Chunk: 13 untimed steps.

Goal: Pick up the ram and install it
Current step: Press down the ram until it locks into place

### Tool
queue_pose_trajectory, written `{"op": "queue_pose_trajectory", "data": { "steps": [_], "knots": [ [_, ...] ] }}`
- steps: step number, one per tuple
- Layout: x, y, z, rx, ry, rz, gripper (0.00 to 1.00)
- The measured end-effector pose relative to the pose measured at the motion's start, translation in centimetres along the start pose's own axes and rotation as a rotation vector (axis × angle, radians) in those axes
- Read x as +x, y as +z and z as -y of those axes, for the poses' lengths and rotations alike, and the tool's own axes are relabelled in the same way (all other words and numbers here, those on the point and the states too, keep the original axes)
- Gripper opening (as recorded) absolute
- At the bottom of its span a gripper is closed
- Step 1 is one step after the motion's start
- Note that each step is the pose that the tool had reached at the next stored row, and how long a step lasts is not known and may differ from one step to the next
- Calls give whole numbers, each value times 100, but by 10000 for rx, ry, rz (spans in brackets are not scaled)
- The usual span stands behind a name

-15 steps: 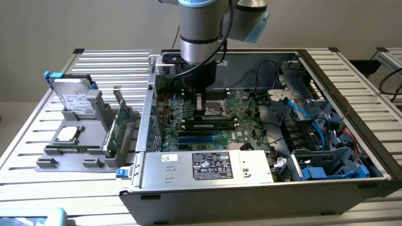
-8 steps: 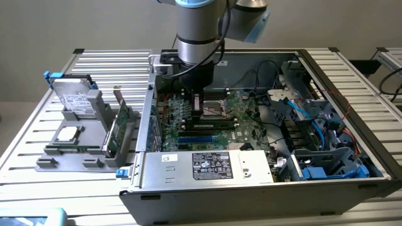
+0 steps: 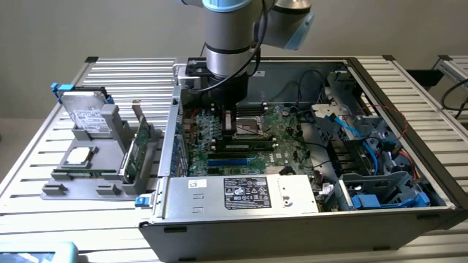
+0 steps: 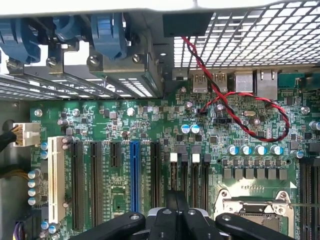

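Slatted metal worktop [image 3: 29, 181] with an open PC case [image 3: 292, 238] taking up most of it, and a grey parts holder [image 3: 55, 189] over by the exterior view's left edge. The arm was reaching down into the case, the hand [image 4: 177, 192] hanging over the memory slots next to the CPU socket [image 4: 255, 210]. Its fingers looked clenched together with nothing visible between them. As far as I could tell, the ram [image 3: 245, 147] was lying along those slots mid-board, but whether it was latched I couldn't say. My two cents: seating it wants a straight, even push along the stick, notch lined up, clear of the red-and-black wire [image 4: 272, 107].
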<state>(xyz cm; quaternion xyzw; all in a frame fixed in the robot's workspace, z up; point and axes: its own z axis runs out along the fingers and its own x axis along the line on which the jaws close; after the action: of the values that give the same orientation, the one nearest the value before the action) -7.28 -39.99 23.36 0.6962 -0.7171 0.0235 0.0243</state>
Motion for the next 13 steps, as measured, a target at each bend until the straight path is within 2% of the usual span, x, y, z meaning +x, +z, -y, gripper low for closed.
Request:
{"op": "queue_pose_trajectory", "data": {
  "steps": [7, 13],
  "knots": [
    [-1, 34, -17, -4, -2, 104, 11],
    [-4, 73, -23, -6, 0, 118, 11]
  ]
}}
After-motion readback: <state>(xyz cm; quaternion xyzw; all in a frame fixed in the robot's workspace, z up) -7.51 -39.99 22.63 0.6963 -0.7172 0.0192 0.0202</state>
